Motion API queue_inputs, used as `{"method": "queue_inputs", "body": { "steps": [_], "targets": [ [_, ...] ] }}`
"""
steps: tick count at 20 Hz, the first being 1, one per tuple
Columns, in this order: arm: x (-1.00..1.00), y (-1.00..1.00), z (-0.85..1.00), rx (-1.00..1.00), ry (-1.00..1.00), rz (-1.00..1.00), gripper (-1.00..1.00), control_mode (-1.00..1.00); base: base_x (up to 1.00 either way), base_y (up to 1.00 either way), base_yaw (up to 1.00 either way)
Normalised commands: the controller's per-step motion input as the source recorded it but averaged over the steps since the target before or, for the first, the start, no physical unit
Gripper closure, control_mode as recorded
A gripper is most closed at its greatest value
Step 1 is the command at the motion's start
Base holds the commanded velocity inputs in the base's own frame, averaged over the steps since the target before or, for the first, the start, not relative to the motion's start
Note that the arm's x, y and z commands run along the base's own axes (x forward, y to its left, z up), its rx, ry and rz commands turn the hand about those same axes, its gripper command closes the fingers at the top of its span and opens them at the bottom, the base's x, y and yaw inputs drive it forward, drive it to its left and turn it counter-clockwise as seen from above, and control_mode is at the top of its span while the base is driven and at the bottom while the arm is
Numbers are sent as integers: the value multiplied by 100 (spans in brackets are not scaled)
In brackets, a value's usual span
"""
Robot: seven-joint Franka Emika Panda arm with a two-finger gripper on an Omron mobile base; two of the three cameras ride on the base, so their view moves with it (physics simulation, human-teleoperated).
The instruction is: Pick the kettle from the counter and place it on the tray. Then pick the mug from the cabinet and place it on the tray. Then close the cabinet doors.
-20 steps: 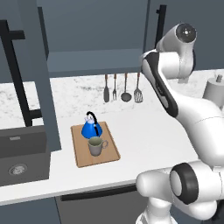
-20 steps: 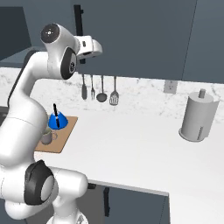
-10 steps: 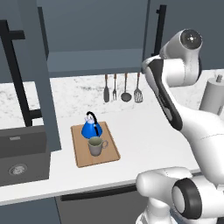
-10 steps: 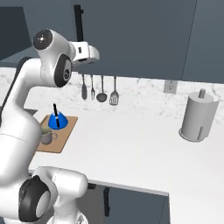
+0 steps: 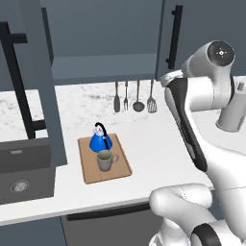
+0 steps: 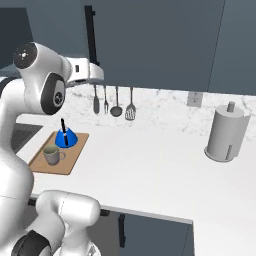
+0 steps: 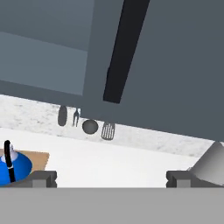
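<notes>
The blue kettle (image 5: 101, 141) and the grey-beige mug (image 5: 106, 160) both stand on the wooden tray (image 5: 119, 168), left of centre in the left base view; the kettle sits at the tray's far end, the mug just in front of it toward the near edge with its handle pointing right. The tray lies flat on the white bench (image 5: 153, 144), near a dark sink (image 5: 21, 168) at the lower left of that picture. In the right base view the tray (image 6: 70, 160), kettle (image 6: 65, 137) and mug (image 6: 51, 155) appear at the left, and a grey paper towel holder (image 6: 225, 134) stands well apart from them at the right. Four utensils (image 6: 114, 102) hang in a row on the marbled backsplash below the slate-blue cabinet (image 5: 103, 67). The left cabinet door (image 5: 41, 81) stands swung out over the sink, its black bar handle (image 5: 17, 81) facing the camera. The right cabinet door (image 7: 175, 65) spans the upper right of the hand view, with its black bar handle (image 7: 124, 48) running slantwise just ahead. The hand (image 7: 111, 178) is raised up by that door, its two finger tips (image 7: 41, 178) spread wide apart and holding nothing; the kettle peeks in at the lower left corner of the hand view.
</notes>
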Motion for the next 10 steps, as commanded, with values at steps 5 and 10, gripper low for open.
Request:
{"method": "queue_inputs", "body": {
  "steps": [5, 10],
  "targets": [
    [-62, 7, -9, -2, -4, 3, -100, -100, 0, 0, 0],
    [-49, 6, -1, -26, -1, 22, -100, -100, 0, 0, 0]
  ]
}}
